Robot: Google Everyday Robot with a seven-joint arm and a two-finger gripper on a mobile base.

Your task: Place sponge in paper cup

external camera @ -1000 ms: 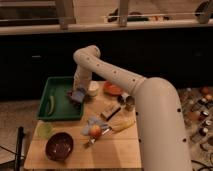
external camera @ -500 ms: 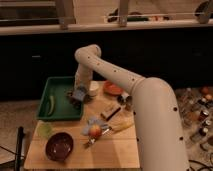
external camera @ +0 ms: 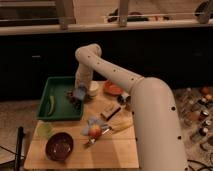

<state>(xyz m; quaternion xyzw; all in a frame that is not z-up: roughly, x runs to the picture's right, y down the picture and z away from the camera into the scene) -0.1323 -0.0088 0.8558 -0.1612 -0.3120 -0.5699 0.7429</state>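
My gripper (external camera: 76, 96) hangs at the end of the white arm, over the right edge of the green tray (external camera: 59, 85). A dark brown sponge (external camera: 81, 91) sits at the gripper, apparently held. The white paper cup (external camera: 93, 89) stands just right of the gripper on the wooden table, beside the tray. The sponge is beside the cup, not in it.
The green tray holds a green item (external camera: 50, 105). An orange plate (external camera: 113, 89) is right of the cup. A dark red bowl (external camera: 59, 146), a pale green cup (external camera: 44, 130), an apple (external camera: 94, 130) on a blue cloth, a brown bar (external camera: 110, 112) and a yellow-handled utensil (external camera: 119, 126) lie on the wooden table (external camera: 105, 152).
The gripper with the sponge has barely shifted near the tray's right edge; nothing else moved.
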